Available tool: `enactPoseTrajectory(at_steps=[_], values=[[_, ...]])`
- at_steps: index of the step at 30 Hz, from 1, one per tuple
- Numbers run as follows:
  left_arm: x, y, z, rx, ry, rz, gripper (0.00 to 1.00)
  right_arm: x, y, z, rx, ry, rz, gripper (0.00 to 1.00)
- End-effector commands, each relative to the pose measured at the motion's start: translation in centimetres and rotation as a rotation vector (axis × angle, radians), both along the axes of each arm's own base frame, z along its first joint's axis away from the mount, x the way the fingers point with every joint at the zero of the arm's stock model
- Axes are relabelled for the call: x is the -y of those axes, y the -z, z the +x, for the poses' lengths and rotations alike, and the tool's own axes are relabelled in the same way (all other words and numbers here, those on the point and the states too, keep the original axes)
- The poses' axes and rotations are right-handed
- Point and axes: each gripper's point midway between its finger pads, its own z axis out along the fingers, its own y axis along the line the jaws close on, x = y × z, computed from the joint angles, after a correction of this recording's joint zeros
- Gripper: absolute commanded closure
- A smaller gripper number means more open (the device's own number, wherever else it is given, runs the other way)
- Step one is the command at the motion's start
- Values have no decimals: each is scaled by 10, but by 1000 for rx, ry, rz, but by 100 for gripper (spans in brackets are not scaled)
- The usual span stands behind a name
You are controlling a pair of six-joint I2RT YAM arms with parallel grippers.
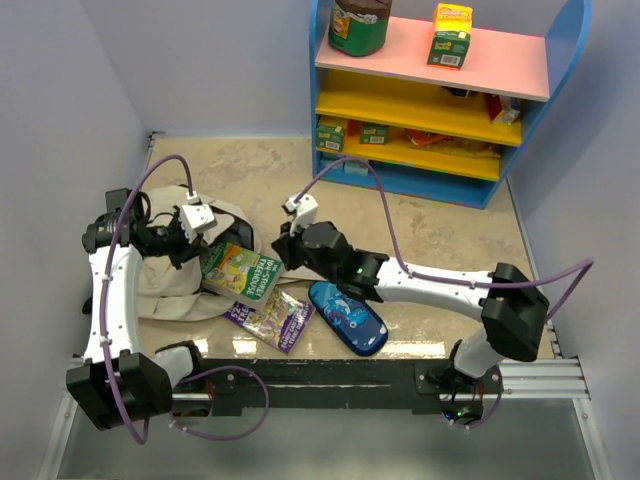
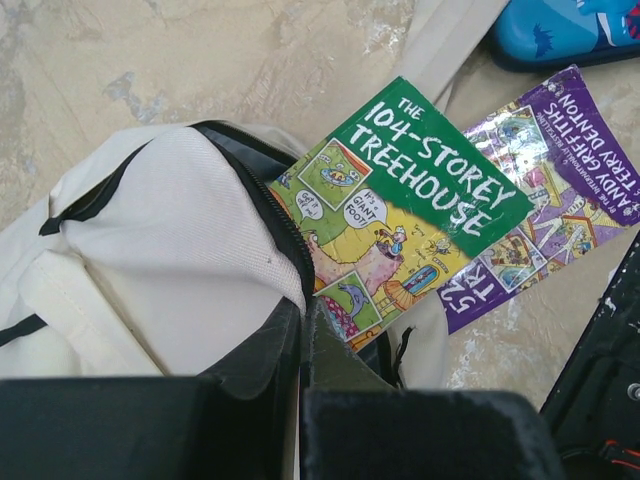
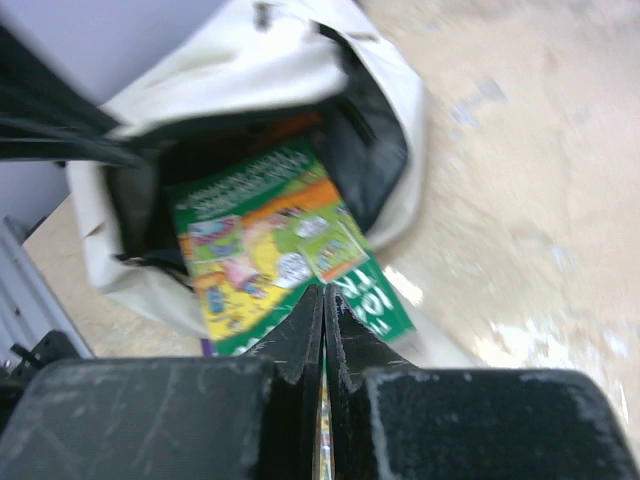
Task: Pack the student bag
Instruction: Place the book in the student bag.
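The bench was hemmed in by walls on the left and behind, and a shelf filled its far right corner. The widest bare stretch ran across the far side and the right, between the shelf and the right arm; the near left was crowded. There the student bag lay slumped close to the left wall, its mouth turned toward the middle of the bench. A green book stuck out of that mouth, one end inside against the dark lining and the other overlapping a purple book that lay flat on the bench. A blue pencil case lay just beside the purple book, near the front edge.

The left hand was pinched together on the bag's rim by the zipper, and the bag's body spread out directly ahead of it. The right hand was shut and empty near the green book's outer edge, its fingers clear of the thin cover. The bag's gaping mouth lay straight ahead of it, just past the book.
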Motion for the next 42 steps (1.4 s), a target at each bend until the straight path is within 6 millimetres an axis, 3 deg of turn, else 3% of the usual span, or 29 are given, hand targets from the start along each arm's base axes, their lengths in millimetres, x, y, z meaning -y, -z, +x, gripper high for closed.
enactPoseTrajectory(at_steps=[1,5,9,15,16,18,19,20,21,22,25,29,30,31,34,36,39,42], values=[[19,-23,-3,67,75,-80,100,20,61,-2,-203,76,15,100],[19,-18,-5,56,78,-75,100,16,99,-11,-289,55,-27,100],[18,-15,-9,49,79,-70,100,-2,108,-7,-298,28,-20,100],[19,-13,-12,45,85,-68,100,-43,91,9,-273,-12,43,100],[19,-12,-12,44,87,-67,100,-55,78,13,-259,-25,73,100],[19,-9,-11,40,85,-70,100,-68,84,16,-261,-32,70,100],[19,-10,-11,38,82,-75,100,-79,73,20,-246,-39,96,100],[20,-11,-10,38,82,-77,100,-84,72,22,-244,-41,103,100],[19,-11,-9,37,77,-79,100,-90,84,23,-256,-46,87,100],[20,-11,-9,39,79,-80,100,-100,74,24,-249,-58,108,100],[19,-12,-8,44,76,-75,100,-113,87,22,-278,-80,101,100],[17,-11,-7,43,77,-66,100,-102,95,16,-295,-85,90,100],[17,-11,-6,46,77,-65,100,-98,96,15,-295,-82,85,92],[17,-10,-6,46,77,-63,100,-92,100,15,-300,-81,72,92],[18,-10,-5,34,79,-73,100,-82,107,14,-290,-74,14,96],[18,-10,-6,34,84,-71,100,-73,100,14,-268,-63,8,100],[17,-9,-6,37,82,-64,100,-56,111,11,-263,-40,-29,100],[17,-12,-7,41,81,-66,100,-54,114,12,-264,-35,-31,100]])
